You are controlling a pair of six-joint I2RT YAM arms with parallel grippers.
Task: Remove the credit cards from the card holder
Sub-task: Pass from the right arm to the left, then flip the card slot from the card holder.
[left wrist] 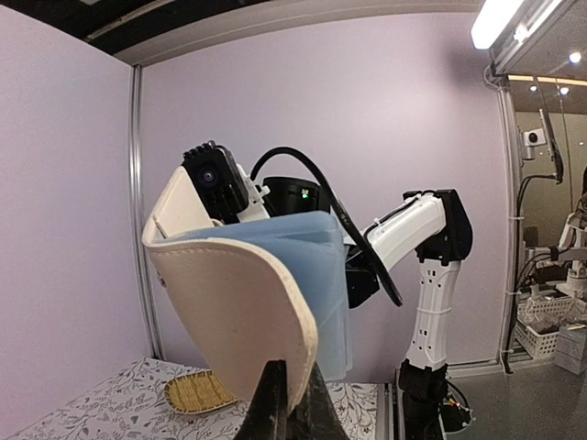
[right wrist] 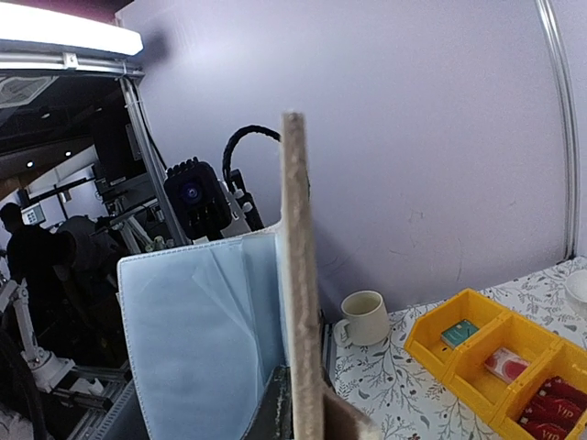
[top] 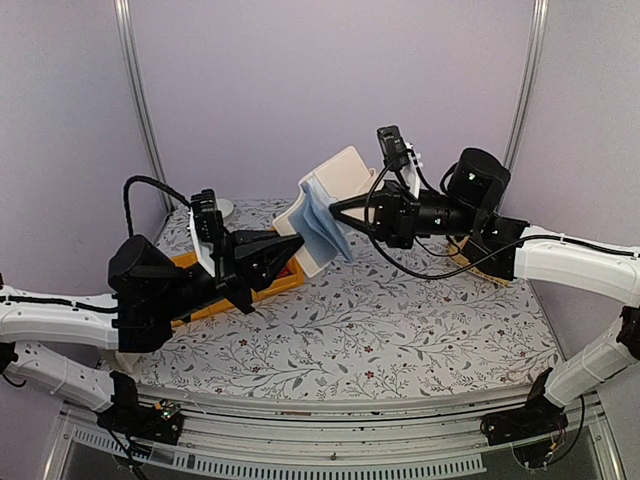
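Jaws on both arms are pinched shut on the card holder (top: 322, 215), which hangs in the air between them above the floral surface (top: 380, 340). The left jaws grip the lower edge of its whitish cover (left wrist: 238, 312), and the right jaws grip the opposite cover, seen edge-on. Pale blue leaves (right wrist: 197, 339) fan open between. Teal, pink and red credit cards (right wrist: 459, 333) lie in separate compartments of the yellow bins (right wrist: 431, 353), near a mug (right wrist: 365, 316).

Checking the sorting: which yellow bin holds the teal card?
The bin nearest the cup holds the teal card; the middle one holds a pink card, the far one red cards.
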